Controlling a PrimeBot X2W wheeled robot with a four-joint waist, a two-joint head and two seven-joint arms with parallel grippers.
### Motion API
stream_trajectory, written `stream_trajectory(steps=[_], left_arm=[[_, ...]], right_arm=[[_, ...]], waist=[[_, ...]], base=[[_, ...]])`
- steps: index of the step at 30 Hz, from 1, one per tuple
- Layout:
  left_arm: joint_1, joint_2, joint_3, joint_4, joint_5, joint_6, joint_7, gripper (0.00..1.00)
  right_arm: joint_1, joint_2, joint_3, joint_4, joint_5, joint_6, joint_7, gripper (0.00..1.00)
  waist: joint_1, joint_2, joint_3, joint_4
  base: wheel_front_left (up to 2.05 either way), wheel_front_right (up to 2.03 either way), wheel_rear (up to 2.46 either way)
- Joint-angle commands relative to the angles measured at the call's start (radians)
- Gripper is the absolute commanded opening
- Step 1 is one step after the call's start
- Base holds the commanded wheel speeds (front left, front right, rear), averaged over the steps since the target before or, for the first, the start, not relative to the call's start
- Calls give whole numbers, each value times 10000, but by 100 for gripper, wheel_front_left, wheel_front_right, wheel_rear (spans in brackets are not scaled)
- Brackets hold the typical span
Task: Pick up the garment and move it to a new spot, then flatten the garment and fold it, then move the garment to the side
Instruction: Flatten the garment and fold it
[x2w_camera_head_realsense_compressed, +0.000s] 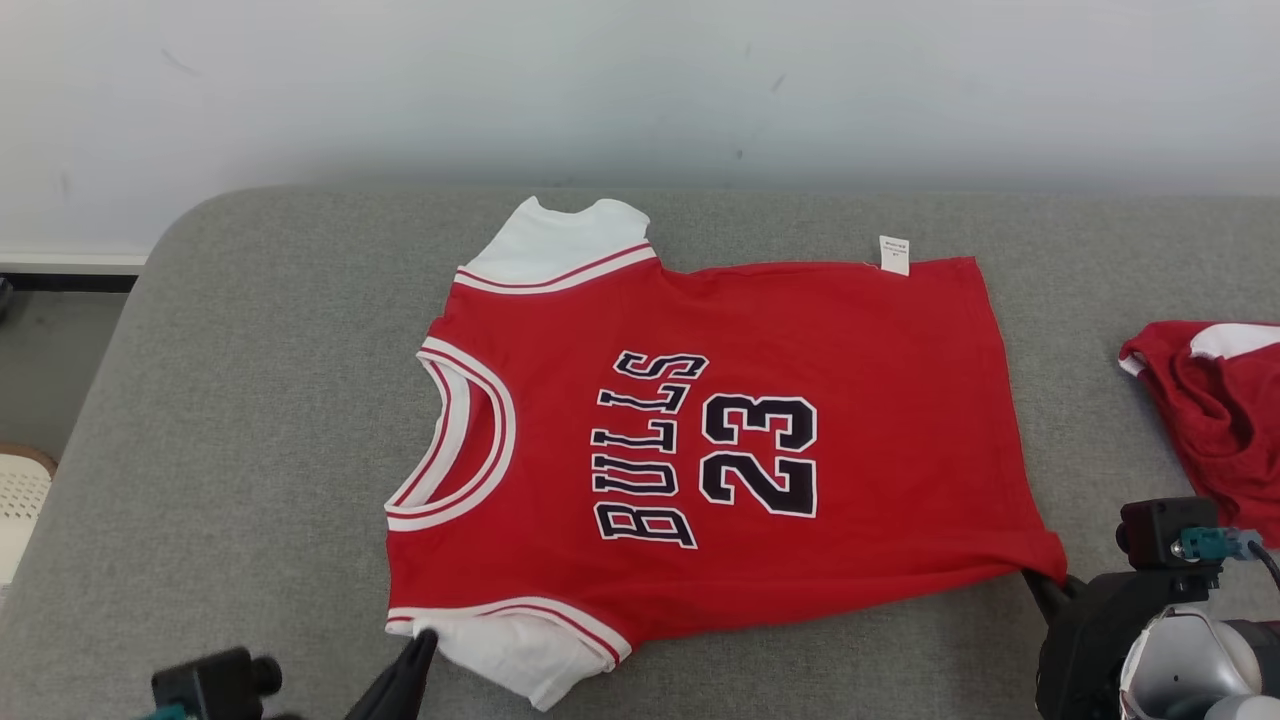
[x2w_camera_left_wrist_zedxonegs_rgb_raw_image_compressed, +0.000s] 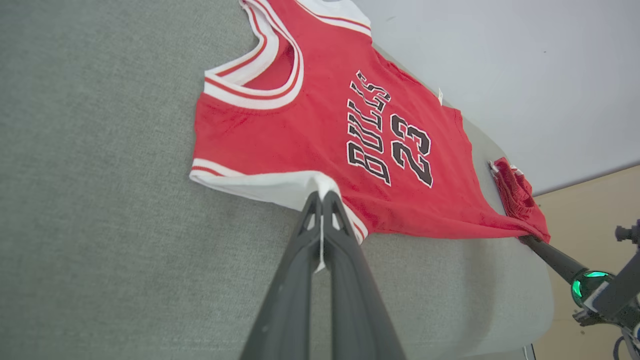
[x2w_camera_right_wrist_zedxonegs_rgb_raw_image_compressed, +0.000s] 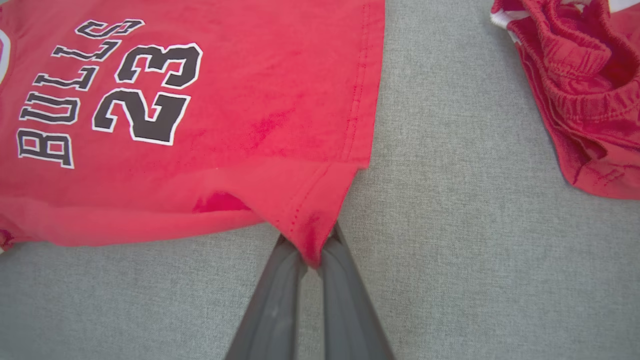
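Two grips on one red jersey (x2w_camera_head_realsense_compressed: 880, 400). It lies spread flat, print side up, in the middle of the grey fabric-covered counter (x2w_camera_head_realsense_compressed: 250, 400), with the collar (x2w_camera_head_realsense_compressed: 470, 440) toward the robot's left and the hem toward its right. The black "BULLS 23" print (x2w_camera_head_realsense_compressed: 700, 450) reads sideways in the head view.

The left end effector (x2w_camera_head_realsense_compressed: 424, 642) is clamped on the near white sleeve (x2w_camera_head_realsense_compressed: 520, 655). In the left wrist view its fingers (x2w_camera_left_wrist_zedxonegs_rgb_raw_image_compressed: 345, 235) are pressed together, with a thin edge of white cloth caught between them.

The right end effector (x2w_camera_head_realsense_compressed: 1045, 585) is clamped on the near hem corner (x2w_camera_right_wrist_zedxonegs_rgb_raw_image_compressed: 310, 235). In the right wrist view the red corner is pinched between the tips and the cloth is drawn into a small peak toward them.

The far white sleeve (x2w_camera_head_realsense_compressed: 560, 245) lies flat on the side toward the pale wall (x2w_camera_head_realsense_compressed: 640, 80). A small white label (x2w_camera_head_realsense_compressed: 894, 254) sticks out at the far hem corner.

Crumpled red shorts (x2w_camera_head_realsense_compressed: 1220, 420) sit at the counter's right side, apart from the jersey and not touched by either end effector.
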Motion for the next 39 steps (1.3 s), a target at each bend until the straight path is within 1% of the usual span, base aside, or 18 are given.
stream_trajectory(steps=[1,3,8,14,21,25,30,33,39], left_arm=[[-384,-93,16,-13,96,23,-53,0],[-977,-214,-91,178,235,0,-6,0],[-2559,-736,-283,761,495,81,-107,0],[-3990,-1153,-156,1563,698,110,-407,0],[-5243,-1342,71,2474,748,-50,-814,0],[-5707,-1302,61,2832,881,-139,-918,0],[-6418,-1389,127,3482,912,-302,-1187,0],[-6828,-1428,149,3887,967,-316,-1364,0],[-7518,-1513,117,4700,1104,-495,-1791,0]], right_arm=[[-162,19,-27,53,-98,-1,-135,0],[-381,26,-43,177,-140,-1,-251,0],[-834,47,-168,439,-102,-1,-443,0],[-1471,50,33,915,90,-1,-503,0],[-2088,46,214,1451,127,-1,-593,0],[-2425,51,284,1718,166,-1,-693,0],[-3045,59,358,2227,-39,-1,-847,0],[-3428,64,360,2535,-145,-1,-985,0],[-4003,66,193,3185,-413,-1,-1277,0]], waist=[[-1,0,91,-44],[-1,0,166,-36],[-1,0,360,48],[-1,0,724,-92],[-1,0,1191,-284],[-1,0,1395,-404],[-1,0,1744,-502],[-1,0,1971,-519],[-1,0,2240,-485]], base=[[0,0,0],[0,0,0],[0,0,0],[0,0,0],[0,0,0],[0,0,0],[0,0,0],[0,0,0],[0,0,0]])
